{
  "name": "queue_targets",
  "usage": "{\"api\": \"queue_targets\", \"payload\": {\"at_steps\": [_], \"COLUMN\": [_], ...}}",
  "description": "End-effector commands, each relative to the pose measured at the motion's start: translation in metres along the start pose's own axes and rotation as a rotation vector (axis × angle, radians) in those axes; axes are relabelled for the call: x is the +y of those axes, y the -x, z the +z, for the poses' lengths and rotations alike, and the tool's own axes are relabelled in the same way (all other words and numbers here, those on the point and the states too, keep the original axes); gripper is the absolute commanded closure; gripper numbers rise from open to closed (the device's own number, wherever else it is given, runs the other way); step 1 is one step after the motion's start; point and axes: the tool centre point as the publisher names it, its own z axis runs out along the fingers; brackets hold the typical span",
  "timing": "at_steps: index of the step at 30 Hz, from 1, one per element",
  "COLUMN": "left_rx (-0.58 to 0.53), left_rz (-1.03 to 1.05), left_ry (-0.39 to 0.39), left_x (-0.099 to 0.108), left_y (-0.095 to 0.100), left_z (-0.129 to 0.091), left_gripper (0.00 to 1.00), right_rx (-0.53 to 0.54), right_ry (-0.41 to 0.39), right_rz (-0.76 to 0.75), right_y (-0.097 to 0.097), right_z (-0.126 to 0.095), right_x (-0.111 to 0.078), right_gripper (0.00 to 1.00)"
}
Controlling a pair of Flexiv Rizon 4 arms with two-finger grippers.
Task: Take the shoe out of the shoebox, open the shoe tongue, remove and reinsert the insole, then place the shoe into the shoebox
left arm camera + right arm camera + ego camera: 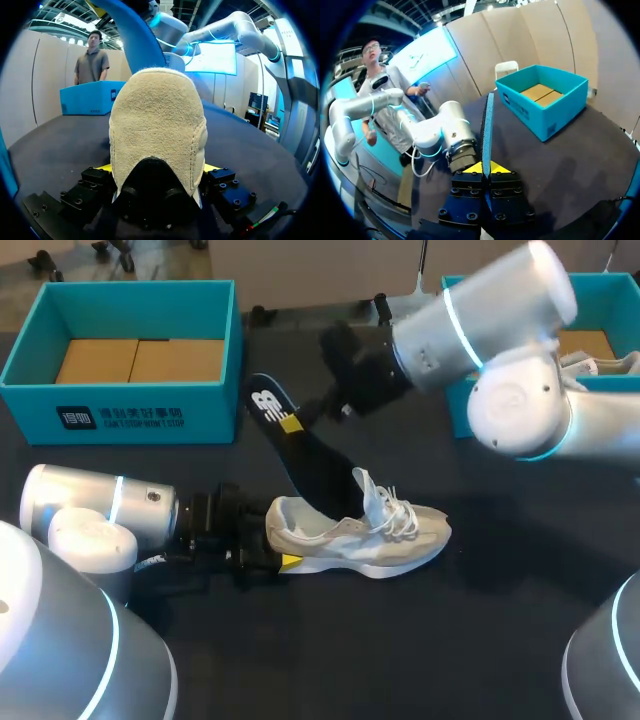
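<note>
A beige shoe (370,540) lies on its sole on the dark table, toe to the right. My left gripper (270,545) grips its heel from both sides; in the left wrist view the heel (157,130) fills the space between the fingers of that gripper (157,172). A dark insole with a blue underside (300,455) slants up out of the shoe's opening. My right gripper (290,422) is shut on the insole's upper end. In the right wrist view the thin insole (487,125) runs edge-on ahead of the closed gripper (486,170).
An open teal shoebox (130,410) with a cardboard floor stands at the back left. A second teal box (600,282) at the back right holds another pale shoe (600,365), partly behind my right arm. Bare table lies in front of the shoe.
</note>
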Motion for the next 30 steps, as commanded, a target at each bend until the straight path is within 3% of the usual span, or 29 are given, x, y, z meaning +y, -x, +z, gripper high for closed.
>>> {"api": "queue_targets", "payload": {"at_steps": [1,6,16,21,23,30], "left_rx": [0.000,0.000,0.000,0.000,0.000,0.000], "left_rz": [0.000,0.000,0.000,0.000,0.000,0.000], "left_ry": [0.002,0.002,0.002,0.002,0.002,0.002], "left_x": [-0.001,-0.001,-0.001,-0.001,-0.001,-0.001], "left_y": [-0.001,-0.001,-0.001,-0.001,-0.001,-0.001], "left_z": [0.000,0.000,0.000,0.000,0.000,0.000], "left_gripper": [1.00,1.00,1.00,1.00,1.00,1.00], "right_rx": [-0.028,-0.028,0.004,0.019,0.031,0.043], "right_ry": [0.016,0.016,0.269,0.345,0.438,0.450], "right_rz": [0.001,0.001,0.069,0.092,0.105,0.096], "right_y": [-0.004,-0.004,-0.011,-0.020,-0.024,-0.025], "right_z": [-0.001,-0.001,-0.049,-0.058,-0.062,-0.062], "right_x": [-0.003,-0.003,0.037,0.055,0.064,0.066], "right_gripper": [1.00,1.00,1.00,1.00,1.00,1.00]}}
